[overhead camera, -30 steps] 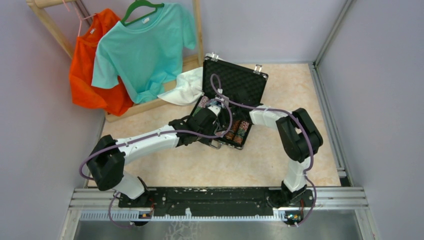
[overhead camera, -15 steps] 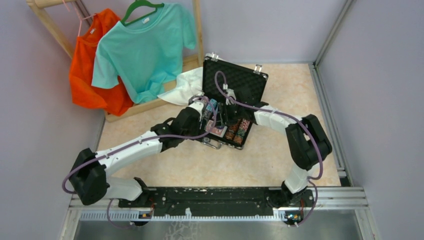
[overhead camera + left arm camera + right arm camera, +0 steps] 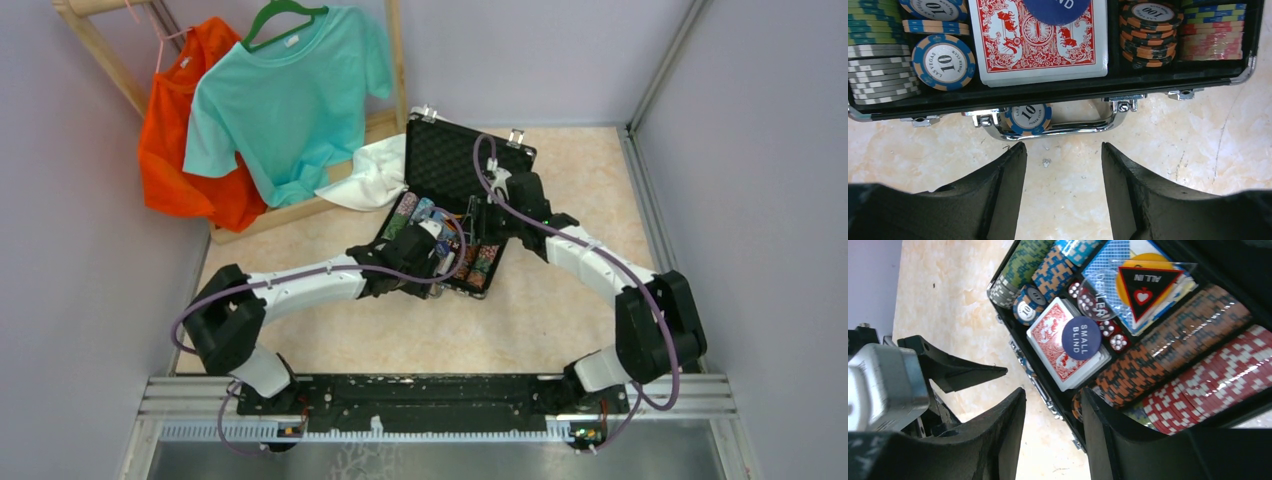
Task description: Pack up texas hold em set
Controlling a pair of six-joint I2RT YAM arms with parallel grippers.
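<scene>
Marbled beige tabletop [image 3: 540, 320], grey walls around it. We see the black case [image 3: 468, 160] lying open near the centre, lid propped upright. Our left gripper [image 3: 1063, 146] hovers just in front of its chrome handle [image 3: 1088, 127], fingers spread and empty; a blue chip [image 3: 1028, 118] lies within the handle's loop. Our right gripper [image 3: 1053, 392], likewise spread and empty, hangs over the case. Inside it are packed chip rows [image 3: 1173, 350], a red deck [image 3: 1038, 45], red dice [image 3: 1118, 341] and a blue "small blind" button [image 3: 1081, 337].
</scene>
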